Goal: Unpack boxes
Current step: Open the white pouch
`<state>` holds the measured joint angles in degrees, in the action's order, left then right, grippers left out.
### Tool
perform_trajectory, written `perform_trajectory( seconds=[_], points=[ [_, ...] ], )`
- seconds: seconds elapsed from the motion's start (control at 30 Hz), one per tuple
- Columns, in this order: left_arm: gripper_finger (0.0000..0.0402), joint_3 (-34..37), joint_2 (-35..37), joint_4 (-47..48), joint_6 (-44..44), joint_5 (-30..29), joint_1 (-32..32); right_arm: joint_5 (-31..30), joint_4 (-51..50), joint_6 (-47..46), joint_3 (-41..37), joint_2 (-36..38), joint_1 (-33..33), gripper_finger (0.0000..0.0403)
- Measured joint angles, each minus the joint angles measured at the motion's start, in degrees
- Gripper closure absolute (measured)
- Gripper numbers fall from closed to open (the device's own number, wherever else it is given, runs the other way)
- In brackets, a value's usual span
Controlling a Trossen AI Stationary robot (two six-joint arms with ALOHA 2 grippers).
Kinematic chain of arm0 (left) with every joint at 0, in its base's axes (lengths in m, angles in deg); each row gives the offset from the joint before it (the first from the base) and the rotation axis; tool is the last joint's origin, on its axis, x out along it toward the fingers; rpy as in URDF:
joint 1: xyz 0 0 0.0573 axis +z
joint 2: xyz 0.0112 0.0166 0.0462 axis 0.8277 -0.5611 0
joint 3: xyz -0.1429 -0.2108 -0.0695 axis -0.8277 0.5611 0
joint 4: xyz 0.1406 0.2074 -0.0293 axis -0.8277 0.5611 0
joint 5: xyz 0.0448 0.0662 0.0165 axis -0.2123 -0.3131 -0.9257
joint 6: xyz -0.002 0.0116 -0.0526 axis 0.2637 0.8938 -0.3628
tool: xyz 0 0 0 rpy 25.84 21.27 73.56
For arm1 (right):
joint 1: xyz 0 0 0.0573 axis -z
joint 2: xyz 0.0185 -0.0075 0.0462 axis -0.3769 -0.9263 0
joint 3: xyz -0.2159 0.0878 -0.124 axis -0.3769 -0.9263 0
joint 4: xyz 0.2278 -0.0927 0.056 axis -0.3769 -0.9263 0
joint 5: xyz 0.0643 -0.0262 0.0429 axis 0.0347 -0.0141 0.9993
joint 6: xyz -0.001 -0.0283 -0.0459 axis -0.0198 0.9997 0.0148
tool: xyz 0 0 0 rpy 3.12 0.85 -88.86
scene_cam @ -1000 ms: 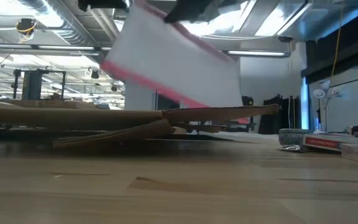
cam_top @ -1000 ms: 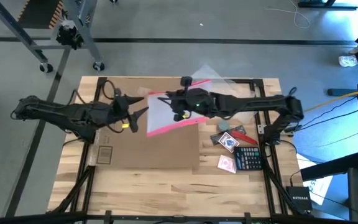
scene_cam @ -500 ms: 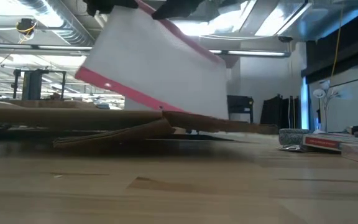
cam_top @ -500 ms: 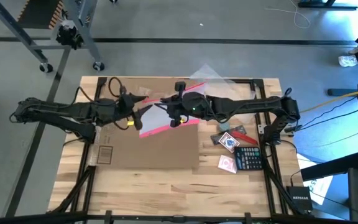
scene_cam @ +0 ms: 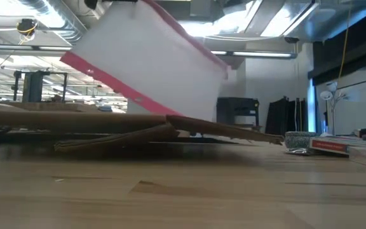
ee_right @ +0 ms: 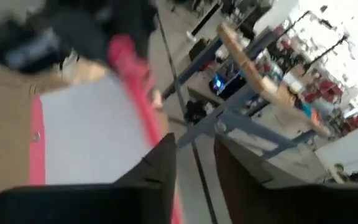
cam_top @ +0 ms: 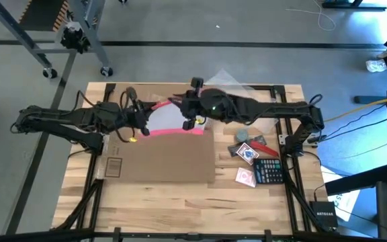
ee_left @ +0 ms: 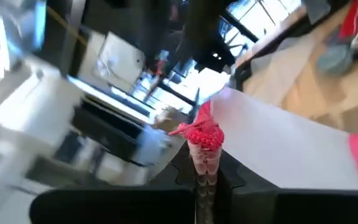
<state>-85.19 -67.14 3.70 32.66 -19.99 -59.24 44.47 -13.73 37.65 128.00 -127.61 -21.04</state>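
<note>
Flattened brown cardboard box [cam_top: 160,151] lying at counter [cam_top: 180,202] centre, long axis running 9 to 3 o'clock, plastic pouch [cam_top: 170,119] tilted above its 12 o'clock edge, left hand [cam_top: 140,121] clenched on pouch's pink edge, right hand [cam_top: 188,115] opening, empty, just beside the pouch.

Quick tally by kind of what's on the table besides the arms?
Cardboard box: 1
Clear pouch with pink zip edge, held above the box: 1
Calculator: 1
Card packs: 2
Other small items, too unclear to name: about 2
Total: about 7
</note>
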Motion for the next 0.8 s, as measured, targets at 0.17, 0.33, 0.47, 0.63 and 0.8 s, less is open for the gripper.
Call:
perform_trajectory(
  seconds=[0.17, 0.33, 0.47, 0.63, 0.8],
  points=[
    [0.0399, -0.10, -0.14, 2.52, 1.30, 3.44, -0.95, 4.37, -0.08, 3.75, 2.97, 0.21, 0.04, 0.0275],
    [0.0399, 0.39, -1.58, 3.17, -1.58, 5.14, -3.71, 13.93, -0.75, 7.78, 1.14, 0.13, 0.04, 0.0282],
    [0.0400, 0.39, -2.67, 3.00, -1.68, 5.16, -5.63, 21.71, -1.36, 6.62, 0.45, -0.79, 0.02, 0.0289],
    [0.0400, 0.39, -4.09, 2.79, -1.92, 5.18, -7.16, 28.38, -1.52, 2.36, 0.49, -2.27, 0.02, 0.0292],
    [0.0400, 0.44, -5.36, 2.60, -1.99, 5.03, -8.66, 29.81, -2.35, 0.87, 0.42, -4.12, 0.03, 0.0292]
  ],
)
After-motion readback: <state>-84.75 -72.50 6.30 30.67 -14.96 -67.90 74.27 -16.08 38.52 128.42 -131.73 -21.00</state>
